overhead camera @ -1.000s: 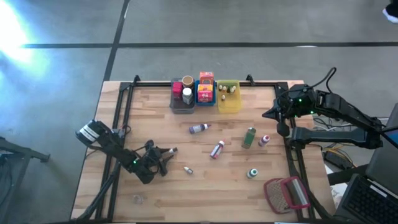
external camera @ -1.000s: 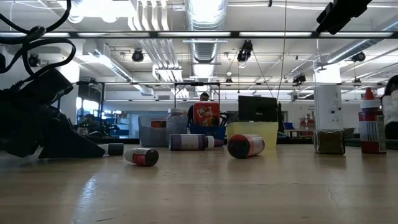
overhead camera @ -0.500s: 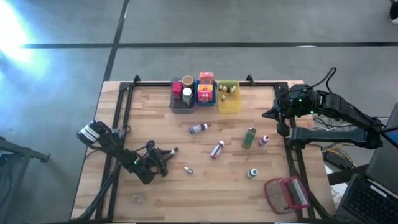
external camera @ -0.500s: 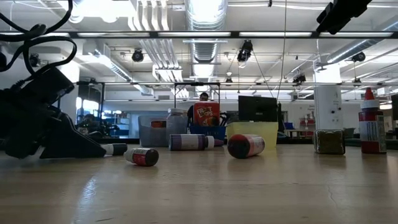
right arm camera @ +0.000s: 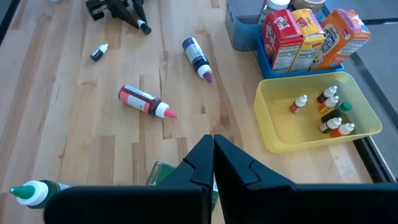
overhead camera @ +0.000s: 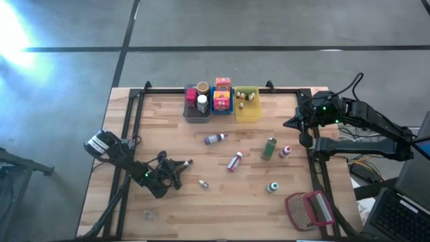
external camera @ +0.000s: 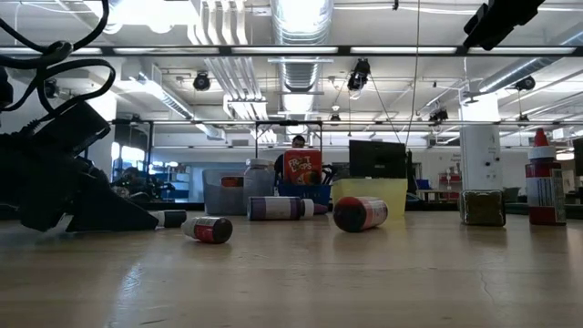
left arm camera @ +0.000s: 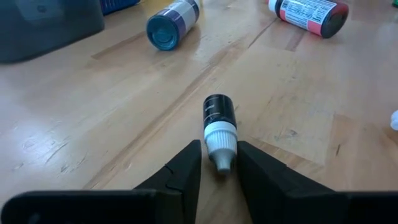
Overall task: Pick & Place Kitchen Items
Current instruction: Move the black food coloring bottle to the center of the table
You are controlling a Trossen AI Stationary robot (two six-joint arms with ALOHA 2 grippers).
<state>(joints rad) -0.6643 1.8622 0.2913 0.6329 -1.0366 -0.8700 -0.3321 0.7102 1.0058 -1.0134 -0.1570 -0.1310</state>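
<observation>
On wooden table (overhead camera: 222, 202), left gripper (left arm camera: 217, 163) is closed on small dark white-capped bottle's (left arm camera: 218, 124) cap, bottle's long axis pointing straight away from it; right gripper (right arm camera: 213, 155) is closed, empty.

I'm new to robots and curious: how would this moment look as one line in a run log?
left gripper: shut on tiny bottle, lying on table | right gripper: shut, empty, waiting above table's right edge | yellow bin: holds tiny bottles

You see grey concrete floor (overhead camera: 269, 27) around desk (overhead camera: 222, 215), dark line across it. Strong light glare at far left corner. Beyond desk: big hall, white ceiling ducts (external camera: 301, 23), bright ceiling lamps, white column (external camera: 480, 155), dark monitor (external camera: 376, 159).
</observation>
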